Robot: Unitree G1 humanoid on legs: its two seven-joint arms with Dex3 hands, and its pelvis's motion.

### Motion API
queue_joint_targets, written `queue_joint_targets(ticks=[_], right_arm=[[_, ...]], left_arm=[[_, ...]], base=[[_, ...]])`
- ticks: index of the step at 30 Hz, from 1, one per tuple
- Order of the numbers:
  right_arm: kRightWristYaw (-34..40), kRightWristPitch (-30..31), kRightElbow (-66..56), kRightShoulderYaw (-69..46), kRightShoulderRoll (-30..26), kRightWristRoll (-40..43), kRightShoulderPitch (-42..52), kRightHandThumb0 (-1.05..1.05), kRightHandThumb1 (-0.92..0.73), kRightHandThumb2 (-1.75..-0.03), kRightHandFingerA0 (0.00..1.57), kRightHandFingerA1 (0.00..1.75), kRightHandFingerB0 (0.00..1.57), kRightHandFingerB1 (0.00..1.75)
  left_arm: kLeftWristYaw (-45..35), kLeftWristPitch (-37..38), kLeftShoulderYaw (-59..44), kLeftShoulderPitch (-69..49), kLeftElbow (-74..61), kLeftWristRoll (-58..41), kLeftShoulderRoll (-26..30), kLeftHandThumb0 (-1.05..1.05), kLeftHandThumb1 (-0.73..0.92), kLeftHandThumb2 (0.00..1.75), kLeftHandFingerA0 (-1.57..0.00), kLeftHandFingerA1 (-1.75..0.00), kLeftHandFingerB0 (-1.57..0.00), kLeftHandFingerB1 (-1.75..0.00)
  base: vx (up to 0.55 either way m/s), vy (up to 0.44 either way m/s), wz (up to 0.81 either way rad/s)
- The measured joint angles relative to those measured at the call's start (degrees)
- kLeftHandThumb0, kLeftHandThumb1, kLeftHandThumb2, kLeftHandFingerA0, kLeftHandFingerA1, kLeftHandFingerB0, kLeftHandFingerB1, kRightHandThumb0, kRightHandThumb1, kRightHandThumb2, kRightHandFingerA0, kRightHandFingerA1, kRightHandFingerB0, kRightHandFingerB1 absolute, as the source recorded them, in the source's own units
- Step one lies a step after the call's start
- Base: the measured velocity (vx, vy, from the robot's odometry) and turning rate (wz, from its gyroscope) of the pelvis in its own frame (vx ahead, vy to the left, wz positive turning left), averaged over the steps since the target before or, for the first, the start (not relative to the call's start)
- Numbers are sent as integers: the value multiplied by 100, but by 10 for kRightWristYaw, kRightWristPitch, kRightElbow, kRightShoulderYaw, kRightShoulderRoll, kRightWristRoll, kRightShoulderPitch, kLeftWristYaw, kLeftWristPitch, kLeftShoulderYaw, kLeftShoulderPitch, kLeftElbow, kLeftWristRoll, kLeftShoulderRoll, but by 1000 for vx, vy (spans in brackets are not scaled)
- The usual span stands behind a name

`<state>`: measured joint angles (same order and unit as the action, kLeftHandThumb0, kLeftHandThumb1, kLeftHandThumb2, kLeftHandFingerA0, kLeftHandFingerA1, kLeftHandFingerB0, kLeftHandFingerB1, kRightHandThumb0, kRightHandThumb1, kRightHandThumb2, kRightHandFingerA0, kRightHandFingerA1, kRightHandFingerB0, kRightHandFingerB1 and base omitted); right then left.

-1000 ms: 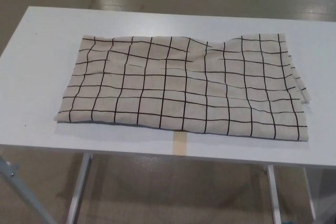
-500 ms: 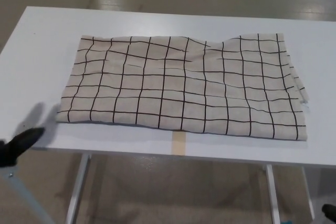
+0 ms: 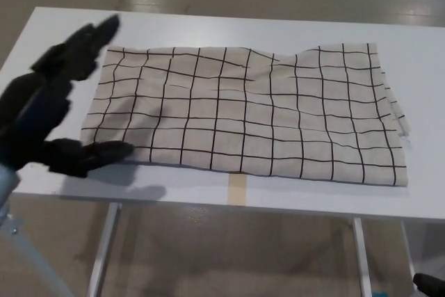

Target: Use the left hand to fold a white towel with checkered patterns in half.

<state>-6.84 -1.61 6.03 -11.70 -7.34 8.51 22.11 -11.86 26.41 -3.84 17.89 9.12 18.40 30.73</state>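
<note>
**Q:** Why is your left hand (image 3: pixel 52 106) spread like that at the towel's (image 3: pixel 243 116) end?

**A:** I hold it wide open, thumb low near the front corner and the two fingers (image 3: pixel 87 43) reaching toward the far corner, with nothing in it. My guess is that this span lets me take the short left edge, which I would carry over to the right edge to make the half fold. It hovers over that edge; I cannot tell whether the thumb touches the cloth.

**Q:** And where does the towel lie?

**A:** Flat on the white table (image 3: pixel 278 29), long side running left to right, near edge close to the table's front. It is spread nearly smooth, with a slight ripple along the far edge right of centre. That layout leaves the left end free for me.

**Q:** Count what is there.

**A:** One towel, one table, one hand over the work. A strip of tan tape (image 3: pixel 238 190) sits at the table's front edge, just below the towel. My right hand (image 3: pixel 432 284) shows only as a dark tip at the bottom right corner, well apart from the cloth; I cannot tell its state.
</note>
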Motion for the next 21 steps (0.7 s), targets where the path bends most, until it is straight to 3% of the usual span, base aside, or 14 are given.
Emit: queue_joint_targets(ticks=[3,4,21], right_arm=[[0,-2,0,0,0,-2,0,-30,-42,-76,38,60,48,63],[0,-2,0,0,0,-2,0,-25,-54,-56,41,55,53,56],[-1,-23,3,3,1,-9,7,-26,-55,-56,43,56,53,57]], left_arm=[[5,-10,38,32,40,36,5,-65,48,55,0,0,0,-8],[5,-14,49,40,51,45,7,-65,48,55,0,0,0,-8],[80,-67,219,161,310,200,49,-60,45,54,0,0,0,-8]], base=[[0,0,0],[0,0,0],[0,0,0]])
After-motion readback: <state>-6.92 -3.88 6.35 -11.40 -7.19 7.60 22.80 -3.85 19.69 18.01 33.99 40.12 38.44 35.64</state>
